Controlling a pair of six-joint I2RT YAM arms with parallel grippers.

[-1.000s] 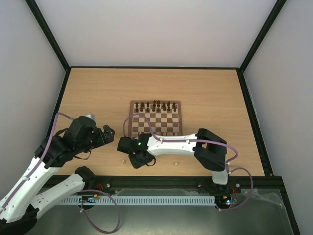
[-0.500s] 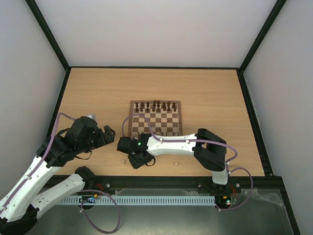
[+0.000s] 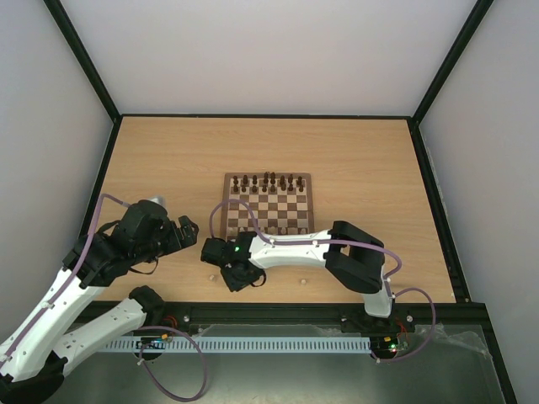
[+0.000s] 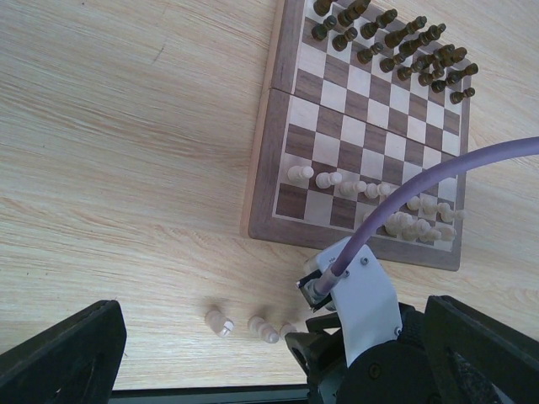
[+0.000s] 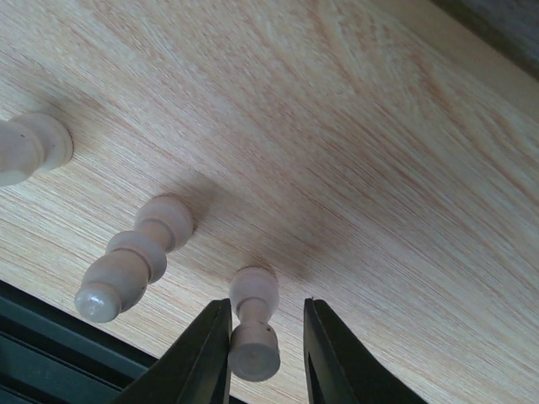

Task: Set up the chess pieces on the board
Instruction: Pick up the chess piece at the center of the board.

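Note:
The board (image 3: 227, 204) lies mid-table. Dark chess pieces (image 3: 268, 183) fill its far rows, and pale ones (image 4: 370, 192) stand along its near rows. Three pale pieces lie off the board near the table's front edge: a pawn (image 5: 253, 324), a taller piece (image 5: 135, 261) and another (image 5: 29, 147). My right gripper (image 5: 265, 307) straddles the upright pawn. Its left finger touches the pawn, while a gap remains at the right finger. My left gripper (image 4: 274, 337) hovers wide open above the table, left of the board, holding nothing.
One more pale piece (image 3: 301, 279) sits on the table right of my right wrist. The table's black front rail (image 3: 278, 310) runs close in front of the loose pieces. Black frame posts and white walls enclose the table.
The right jaws have narrowed around the pawn, and the right arm's elbow has shifted slightly left. The left arm has not moved.

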